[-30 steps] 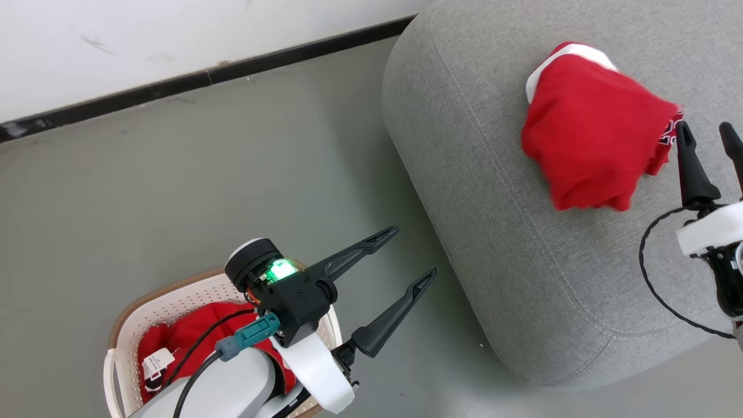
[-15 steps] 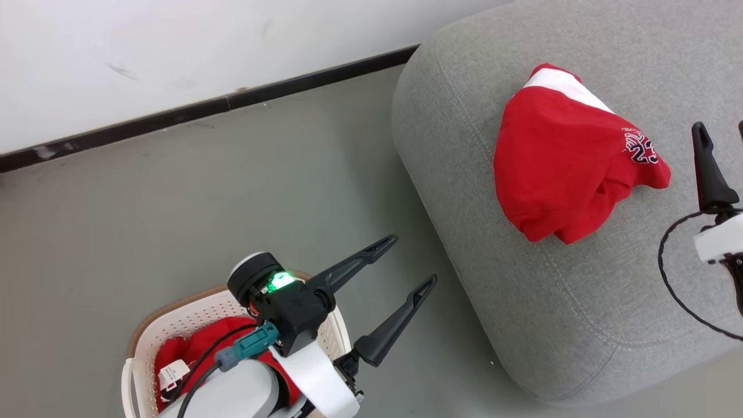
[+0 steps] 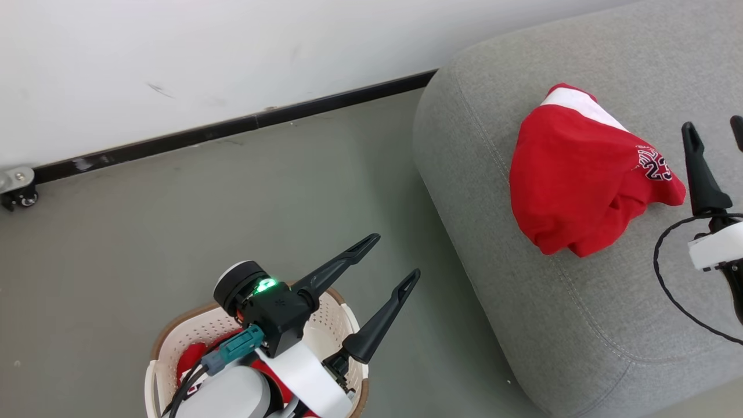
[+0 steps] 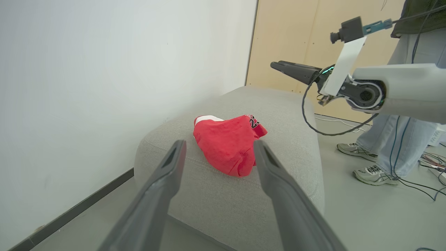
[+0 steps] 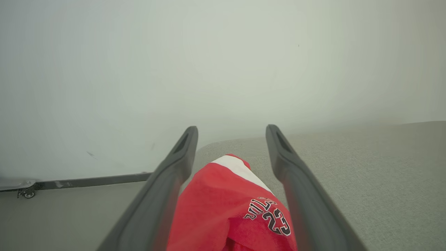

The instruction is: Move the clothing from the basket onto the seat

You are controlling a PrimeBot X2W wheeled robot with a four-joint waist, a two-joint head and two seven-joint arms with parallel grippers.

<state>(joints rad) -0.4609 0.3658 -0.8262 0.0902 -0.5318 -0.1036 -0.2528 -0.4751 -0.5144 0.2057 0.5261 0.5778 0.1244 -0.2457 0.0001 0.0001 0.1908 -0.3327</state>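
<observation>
Now | head view: we saw one red garment (image 3: 580,191) on the seat (image 3: 522,302), more clothing (image 3: 188,357) in the basket (image 3: 191,310) beneath our wide-open, empty left tool (image 3: 395,254) | left wrist view: it faced the seat | right wrist view: right tool (image 5: 231,128) gaped empty | we judged: dip right, pinch a thick fold.

Head overhead; both wrists toward seat (image 3: 580,325)
</observation>
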